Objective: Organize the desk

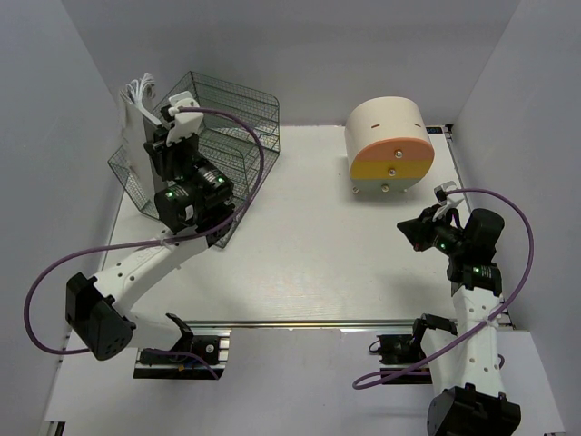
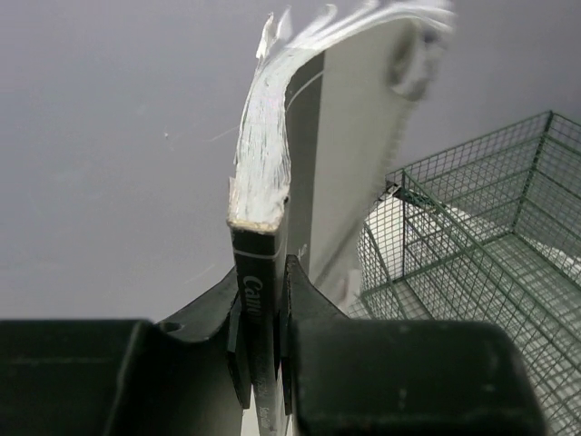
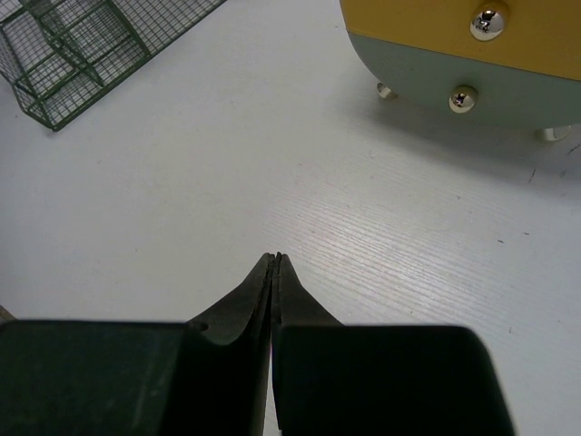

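My left gripper (image 2: 263, 277) is shut on a thin booklet (image 2: 261, 173) with a black spine and white, fanned pages. It holds the booklet upright in the air. In the top view the booklet (image 1: 136, 116) stands at the left outer side of the wire-mesh cage (image 1: 231, 118), with the left gripper (image 1: 156, 145) reaching up beside it. The white desk (image 1: 309, 236) spreads below. My right gripper (image 1: 416, 232) hovers over the desk's right part. Its jaws are pressed together with nothing between them, and in the right wrist view the right gripper (image 3: 275, 263) hangs over bare desk (image 3: 182, 200).
The dark mesh cage (image 2: 490, 236) occupies the back left corner and also shows in the right wrist view as the cage (image 3: 82, 54). A cream-and-orange rounded drawer box (image 1: 388, 145) stands at the back right, close ahead of the right gripper, where the drawer box (image 3: 454, 45) shows its knobs. A metal rail (image 1: 300, 324) runs along the near edge.
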Tool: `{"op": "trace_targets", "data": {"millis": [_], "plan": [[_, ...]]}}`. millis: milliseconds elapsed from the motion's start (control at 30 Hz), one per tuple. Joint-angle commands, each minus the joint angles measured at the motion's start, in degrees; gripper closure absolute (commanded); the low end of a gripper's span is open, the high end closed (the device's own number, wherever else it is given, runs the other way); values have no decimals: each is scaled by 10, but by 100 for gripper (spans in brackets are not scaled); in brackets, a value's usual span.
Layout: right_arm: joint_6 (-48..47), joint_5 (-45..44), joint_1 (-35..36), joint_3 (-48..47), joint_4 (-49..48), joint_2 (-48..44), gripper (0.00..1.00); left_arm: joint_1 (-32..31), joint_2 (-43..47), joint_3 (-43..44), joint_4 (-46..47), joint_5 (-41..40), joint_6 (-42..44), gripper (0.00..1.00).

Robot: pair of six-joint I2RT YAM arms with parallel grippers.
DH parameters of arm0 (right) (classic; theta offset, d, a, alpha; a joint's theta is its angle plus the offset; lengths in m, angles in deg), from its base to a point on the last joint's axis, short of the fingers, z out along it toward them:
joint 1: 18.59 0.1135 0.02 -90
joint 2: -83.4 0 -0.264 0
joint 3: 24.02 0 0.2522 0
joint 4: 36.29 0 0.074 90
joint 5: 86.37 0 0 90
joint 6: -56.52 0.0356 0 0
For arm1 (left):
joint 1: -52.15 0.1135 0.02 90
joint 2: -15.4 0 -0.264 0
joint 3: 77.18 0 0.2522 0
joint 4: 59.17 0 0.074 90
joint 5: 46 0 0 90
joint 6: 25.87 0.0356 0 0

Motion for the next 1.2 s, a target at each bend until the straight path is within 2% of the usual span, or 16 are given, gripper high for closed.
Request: {"op": "trace_targets", "data": {"millis": [0,67,133,167,233,267,300,333,367,400,633,967,1167], "plan": [[-3,-6,2,0,-11,-8,100,22,6,17,94,41,-61,100],[-4,-5,3,-1,-9,-8,100,40,3,24,44,35,-133,100],[-5,-6,4,-2,-8,-8,100,58,0,44,-65,31,-201,100],[-6,-6,4,-2,-7,-9,100,63,-2,52,-104,29,-275,100],[-7,-7,3,-2,-4,-12,100,72,-6,89,-250,30,-364,100],[-8,-8,3,0,-5,-13,100,77,-8,107,-313,32,-476,100],[-9,-9,2,-1,-5,-13,100,87,-15,153,-469,47,-538,100],[-10,-12,3,-1,-6,-15,100,92,-20,181,-559,57,-609,100],[-10,-12,4,-2,-5,-14,100,105,-29,212,-702,67,-722,100],[-11,-12,4,-1,-4,-14,100,112,-49,259,-739,72,-754,100],[-14,-11,4,-3,-1,-12,100,143,-78,284,-788,79,-783,100],[-17,-13,6,-3,1,-9,100,192,-88,306,-917,111,-917,100],[-20,-15,10,-5,3,-3,100,207,-49,288,-896,119,-924,100]]}}
